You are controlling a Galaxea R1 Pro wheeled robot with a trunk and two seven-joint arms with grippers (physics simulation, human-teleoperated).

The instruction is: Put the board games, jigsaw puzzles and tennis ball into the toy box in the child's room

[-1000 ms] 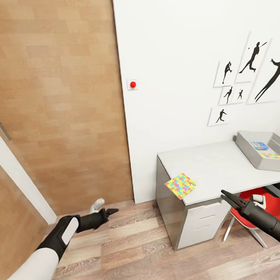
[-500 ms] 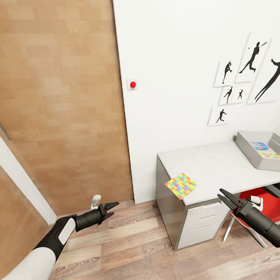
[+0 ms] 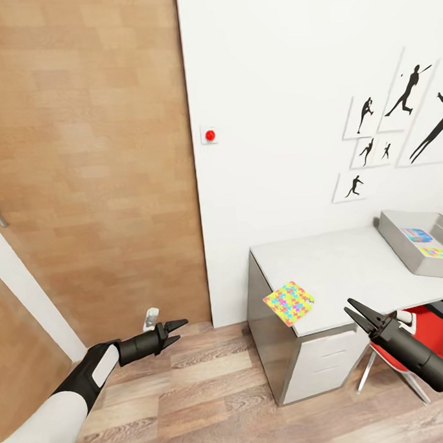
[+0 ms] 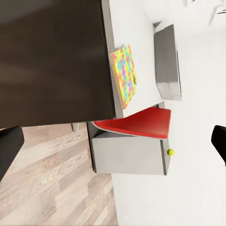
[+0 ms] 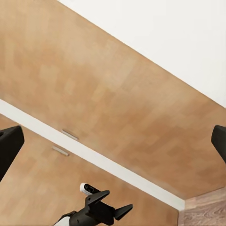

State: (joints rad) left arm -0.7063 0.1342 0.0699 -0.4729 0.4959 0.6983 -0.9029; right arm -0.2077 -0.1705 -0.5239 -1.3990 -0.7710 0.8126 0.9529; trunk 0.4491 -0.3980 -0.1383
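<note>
A jigsaw puzzle (image 3: pixel 289 304) (image 4: pixel 125 75) lies on the near corner of the table (image 3: pixel 340 261), overhanging its edge. At the right stands the grey toy box (image 3: pixel 404 238) (image 4: pixel 167 61), holding a blue board game (image 3: pixel 417 235) and a second jigsaw puzzle (image 3: pixel 437 252). The tennis ball (image 4: pixel 170 152) rests farther along the table, beyond the red chair. My left gripper (image 3: pixel 177 330) hangs open over the floor, left of the table. My right gripper (image 3: pixel 356 310) is open and empty, just in front of the table's front edge. The bed is out of view.
A red chair (image 3: pixel 422 324) (image 4: pixel 136 123) is tucked under the table beside white drawers (image 3: pixel 323 362). A wooden sliding door (image 3: pixel 88 157) and a white wall with a red button (image 3: pixel 210 135) stand ahead. Wood floor lies between me and the table.
My left arm has stretched forward and its fingers now show spread. The right gripper stayed about where it was. The head view shifted slightly, so the table sits lower and further right.
</note>
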